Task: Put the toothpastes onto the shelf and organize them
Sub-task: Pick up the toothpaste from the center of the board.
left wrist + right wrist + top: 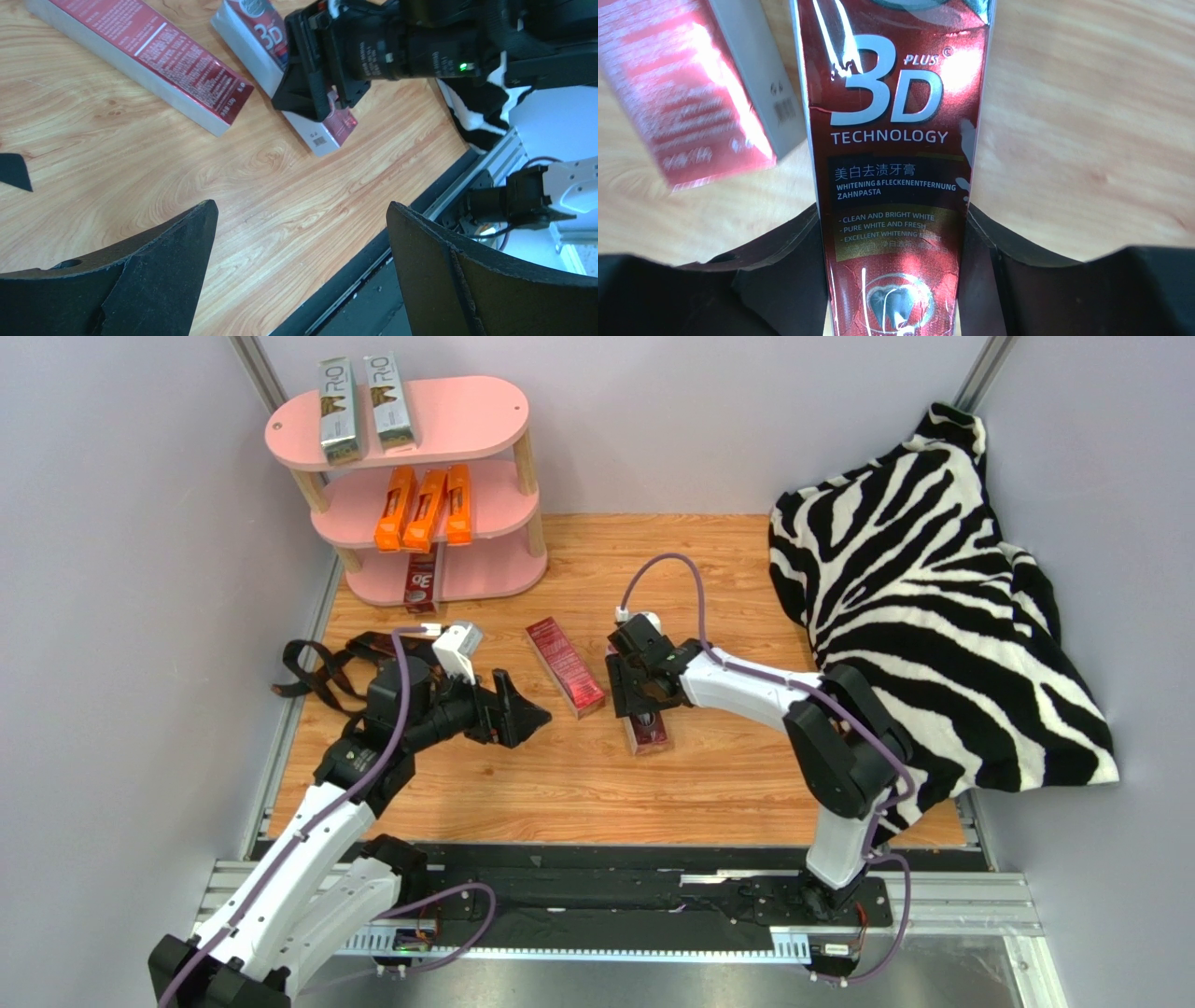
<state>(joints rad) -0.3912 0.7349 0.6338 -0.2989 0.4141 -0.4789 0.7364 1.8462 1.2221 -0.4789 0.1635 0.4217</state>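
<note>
The pink shelf stands at the back left. Its top tier holds two silver-grey toothpastes, its middle tier three orange ones, and its bottom tier one dark red carton. Another dark red carton lies loose on the wooden table. Beside it my right gripper is shut on a third dark red carton that lies flat on the table, a finger pressed on each long side. My left gripper hangs open and holds nothing, left of both cartons.
A black strap lies on the table's left side, behind my left arm. A zebra-print cloth is heaped over the right side. Grey walls close in the table, and a black rail runs along its near edge.
</note>
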